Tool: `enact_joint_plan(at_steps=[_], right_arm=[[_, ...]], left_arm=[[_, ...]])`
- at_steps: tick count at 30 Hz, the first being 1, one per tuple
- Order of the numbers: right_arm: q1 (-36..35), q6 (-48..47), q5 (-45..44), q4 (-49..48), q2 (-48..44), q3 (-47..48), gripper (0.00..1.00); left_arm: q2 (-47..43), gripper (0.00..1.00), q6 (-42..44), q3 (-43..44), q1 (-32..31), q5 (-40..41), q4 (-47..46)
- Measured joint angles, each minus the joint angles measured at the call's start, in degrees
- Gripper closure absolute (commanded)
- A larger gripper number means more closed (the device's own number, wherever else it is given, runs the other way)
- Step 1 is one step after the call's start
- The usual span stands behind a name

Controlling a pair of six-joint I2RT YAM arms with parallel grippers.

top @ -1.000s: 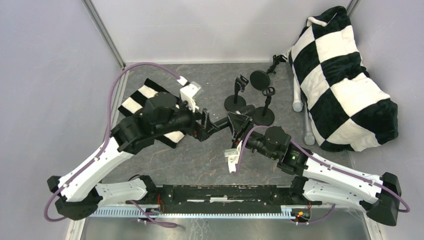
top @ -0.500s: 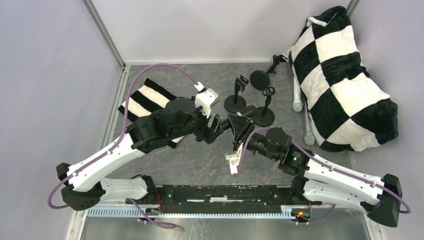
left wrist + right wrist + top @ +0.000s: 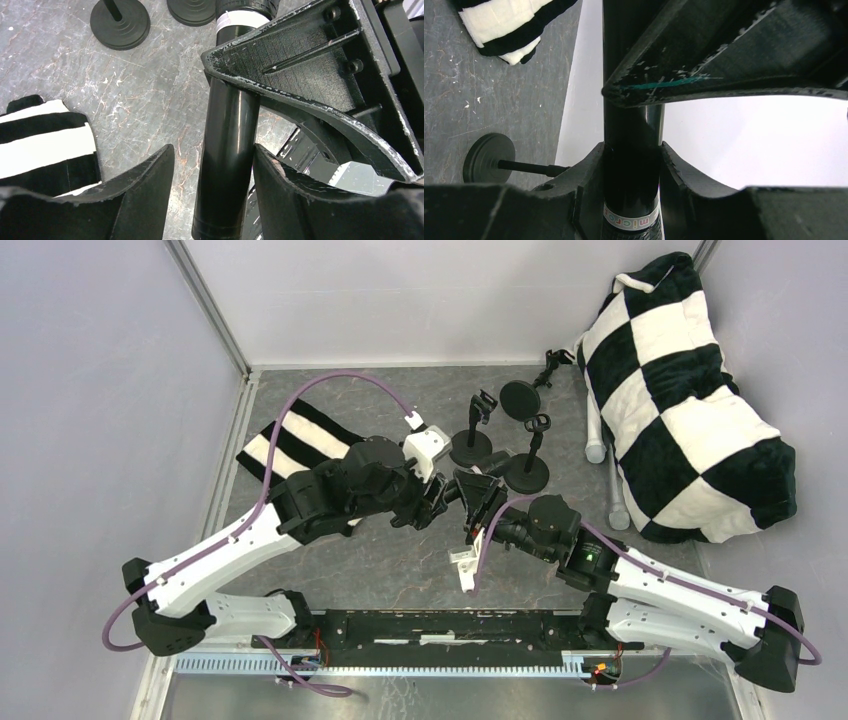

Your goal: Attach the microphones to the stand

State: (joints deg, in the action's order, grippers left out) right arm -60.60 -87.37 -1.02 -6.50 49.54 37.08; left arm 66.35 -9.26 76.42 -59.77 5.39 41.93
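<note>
Top view, left arm: stretched from the near-left base toward the middle of the table point(image 3: 400, 560), forearm slanting up and right, purple cable point(image 3: 330, 380) arched above it.
Top view, left gripper point(image 3: 437, 498): pointed right, tip to tip with the right gripper point(image 3: 474, 492); opening not readable from here.
Top view, right arm: reaching in from the near-right base, elbow low, wrist aimed left and away.
Top view, stands: left stand point(image 3: 470, 447) and middle stand point(image 3: 526, 473) upright just beyond the grippers; tipped stand point(image 3: 520, 398) on its side farther back.
Top view, spare microphones: far pale microphone point(image 3: 596, 430) and near pale microphone point(image 3: 614, 490) lying against the checked cushion point(image 3: 690, 390), well apart from both grippers.
Top view, striped cloth point(image 3: 285, 440): partly under the left forearm.
Left wrist, left gripper: fingers point(image 3: 145, 185) parted wider than the black microphone point(image 3: 225, 165); one finger against the barrel, the other with a clear gap; no squeeze.
Left wrist, black microphone: barrel running between the fingers, silver ring point(image 3: 240, 21) at the far end, a finger of the right gripper crossing over it.
Right wrist, right gripper: clamped hard on the black microphone, one finger pressed on each side of the barrel, just above a printed band point(image 3: 631, 220).
Right wrist, surroundings: one stand base and the striped cloth to the left.
</note>
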Motion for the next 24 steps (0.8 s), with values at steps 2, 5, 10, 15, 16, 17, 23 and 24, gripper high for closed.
enact_joint_plan(at_steps=[2, 5, 10, 15, 16, 17, 23, 24], right_arm=[[-0.1, -0.2, 0.0, 0.2, 0.2, 0.3, 0.93], [-0.1, -0.5, 0.0, 0.2, 0.2, 0.5, 0.92], [-0.2, -0.6, 0.0, 0.2, 0.2, 0.7, 0.91], [-0.2, -0.8, 0.2, 0.3, 0.3, 0.7, 0.77], [-0.2, -0.8, 0.3, 0.2, 0.3, 0.7, 0.71], [-0.2, -0.7, 0.3, 0.3, 0.3, 0.7, 0.63], [-0.2, 0.8, 1.2, 0.1, -0.6, 0.7, 0.36], [-0.3, 1.1, 1.3, 0.2, -1.0, 0.7, 0.34]], left_arm=[[0.5, 0.37, 0.1, 0.0, -0.1, -0.5, 0.0], [0.9, 0.36, 0.4, -0.2, -0.1, -1.1, 0.0], [1.4, 0.58, 0.7, -0.7, -0.1, -1.7, 0.2], [1.4, 0.87, 1.4, -0.7, -0.7, -3.0, 0.2], [1.4, 0.93, 1.4, -0.7, -0.7, -3.0, 0.2], [1.5, 0.94, 1.4, -0.7, -0.7, -3.0, 0.3], [1.4, 0.98, 1.4, -1.1, -0.7, -1.8, 0.3], [1.3, 0.98, 1.4, -1.4, -0.7, -1.7, -0.2]])
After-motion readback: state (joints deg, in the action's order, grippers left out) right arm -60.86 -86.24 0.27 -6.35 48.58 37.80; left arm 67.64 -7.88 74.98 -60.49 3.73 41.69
